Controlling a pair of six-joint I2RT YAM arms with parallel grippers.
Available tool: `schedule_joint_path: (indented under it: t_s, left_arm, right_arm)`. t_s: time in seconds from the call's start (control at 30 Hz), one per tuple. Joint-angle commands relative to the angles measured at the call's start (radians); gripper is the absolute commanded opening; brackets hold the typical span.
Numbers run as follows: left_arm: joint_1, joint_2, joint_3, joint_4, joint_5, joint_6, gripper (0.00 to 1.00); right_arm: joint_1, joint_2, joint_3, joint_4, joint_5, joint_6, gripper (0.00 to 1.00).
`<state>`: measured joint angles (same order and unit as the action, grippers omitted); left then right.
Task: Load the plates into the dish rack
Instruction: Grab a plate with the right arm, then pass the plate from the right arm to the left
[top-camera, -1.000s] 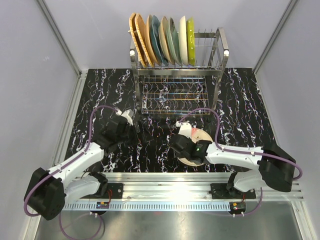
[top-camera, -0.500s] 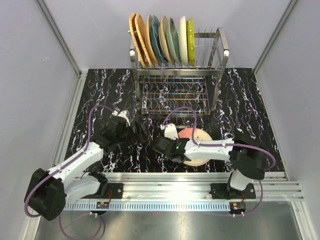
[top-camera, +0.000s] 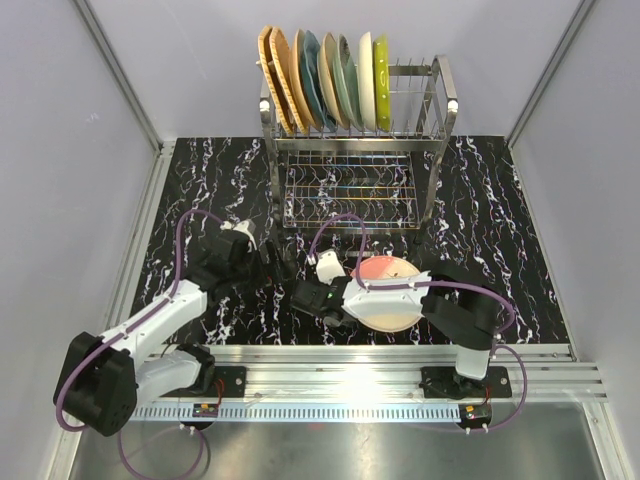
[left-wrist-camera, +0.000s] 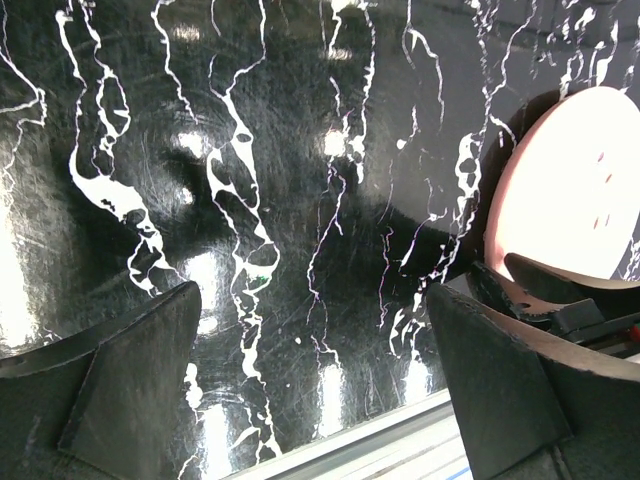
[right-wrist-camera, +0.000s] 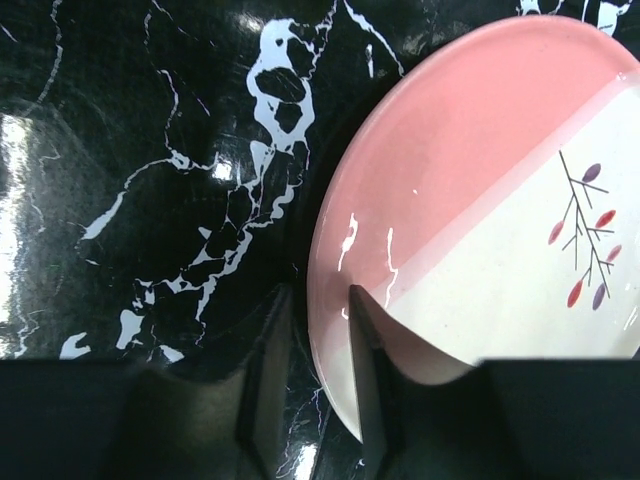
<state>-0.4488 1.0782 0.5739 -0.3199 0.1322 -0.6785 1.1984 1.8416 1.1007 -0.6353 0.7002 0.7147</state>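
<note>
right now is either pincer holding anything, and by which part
Cannot tell for sure: the right pincer straddles the pink rim of the pink-edged plate, but a firm clamp isn't clear. The left pincer is open, empty.

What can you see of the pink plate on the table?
The plate is round and glossy, ceramic by its look. It has a pink band on one side, a paler stripe, then cream with a thin twig print bearing purple and red leaves. It lies face up on the black marbled table. The right pincer straddles its rim, one finger over the plate and one outside. A thin gap shows, so no firm grip yet.
</note>
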Motion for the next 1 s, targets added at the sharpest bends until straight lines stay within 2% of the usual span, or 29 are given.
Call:
schedule_joint_path:
  t_s: [0.0,0.1,0.13,0.3,0.67,0.97]
  left_arm:
    - [0.007,0.006,0.043,0.041,0.032,0.002,0.99]
    - [0.007,0.000,0.041,0.041,0.032,0.002,0.99]
    - [0.009,-0.001,0.040,0.042,0.030,0.002,0.99]
    - [0.009,0.008,0.038,0.053,0.046,-0.001,0.99]
    - [0.007,0.075,0.027,0.159,0.155,-0.052,0.99]
    - [-0.024,0.163,0.012,0.294,0.248,-0.125,0.99]
  right_arm:
    - [0.012,0.037,0.021,-0.070,0.056,0.038,0.35]
    - [0.012,0.041,0.007,-0.067,0.056,0.049,0.27]
    - [0.012,0.041,0.002,-0.060,0.056,0.048,0.19]
    - [0.018,0.021,-0.002,-0.034,0.056,0.013,0.00]
    - [0.107,-0.044,0.053,-0.007,0.084,-0.012,0.00]
    - [0.153,-0.175,-0.010,0.100,0.068,0.002,0.00]
